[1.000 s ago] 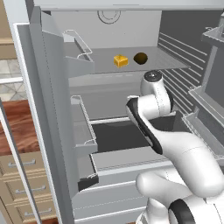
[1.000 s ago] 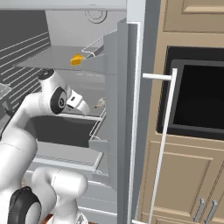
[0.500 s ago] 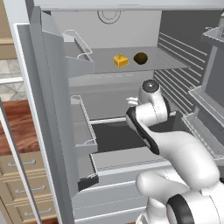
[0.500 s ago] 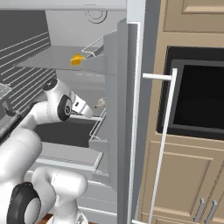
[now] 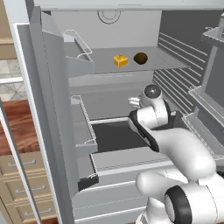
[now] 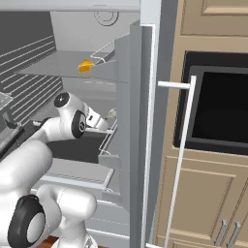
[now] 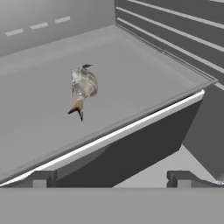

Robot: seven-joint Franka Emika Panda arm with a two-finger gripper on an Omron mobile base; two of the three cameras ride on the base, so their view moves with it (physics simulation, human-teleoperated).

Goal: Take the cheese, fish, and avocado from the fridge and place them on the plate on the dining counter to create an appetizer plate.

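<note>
**Arm drops to the fish shelf**

While the cheese (image 5: 120,61) and avocado (image 5: 140,58) sit untouched side by side on the upper shelf, top centre of the left base view, your arm has swung lower and further into the fridge (image 5: 52,109) over the last second. That suggests the fish comes first, and all three items are yet to reach the plate.

The tool (image 7: 109,179) stands fully open and holds nothing. In the hand view you get a closer look at the fish (image 7: 83,87), lying upper left on a grey shelf, well apart from the fingertips (image 7: 39,178). The right base view shows the cheese (image 6: 85,66) but not the avocado.
</note>
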